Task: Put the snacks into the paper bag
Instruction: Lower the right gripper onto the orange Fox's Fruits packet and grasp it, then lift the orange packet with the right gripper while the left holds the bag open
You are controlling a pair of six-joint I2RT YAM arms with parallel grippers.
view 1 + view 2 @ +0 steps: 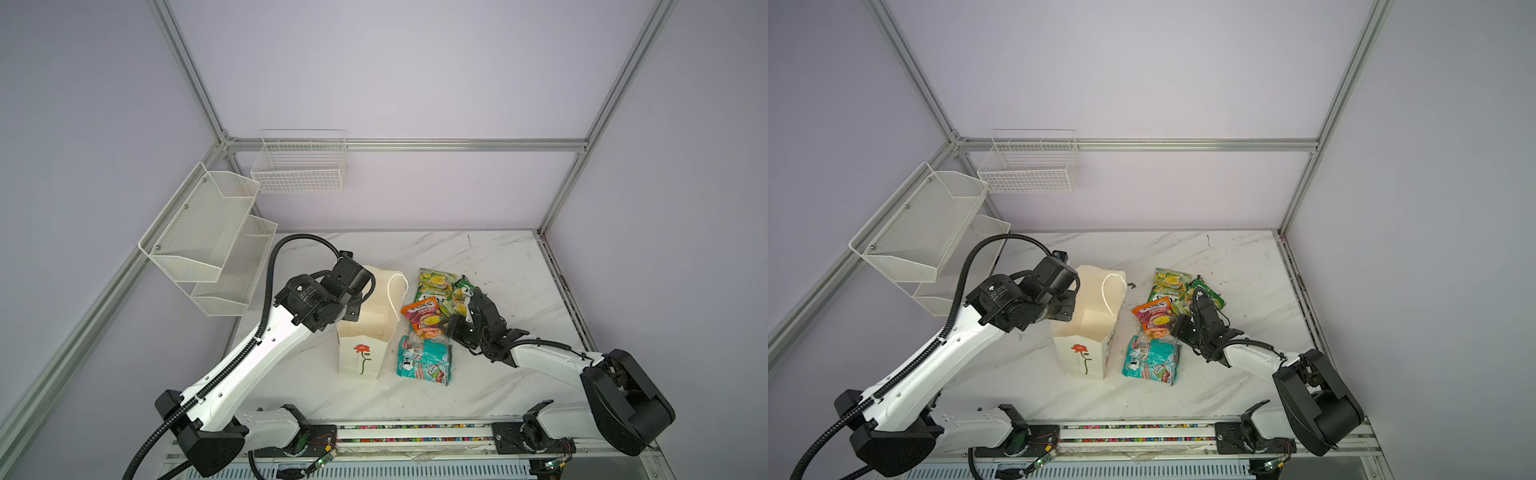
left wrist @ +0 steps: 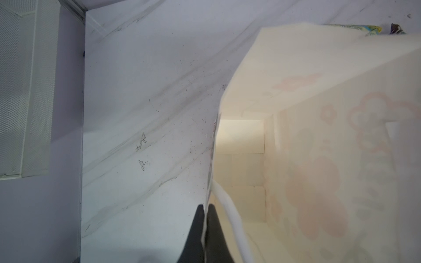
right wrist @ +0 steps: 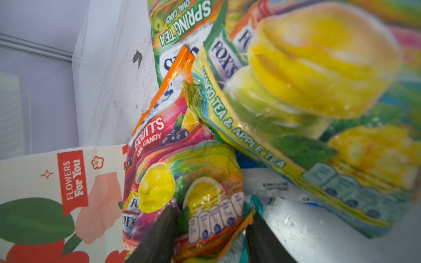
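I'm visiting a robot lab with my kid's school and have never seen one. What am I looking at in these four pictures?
Two robot arms work at a marble table. Two pictures look down from overhead; the two close-ups come from a camera on each arm's wrist. A white paper bag stands on the table. Beside it lie an orange packet, green packets and teal packets. The left claw pinches the bag's rim. The right claw has the orange packet between its fingers; whether it grips yet, I cannot tell.
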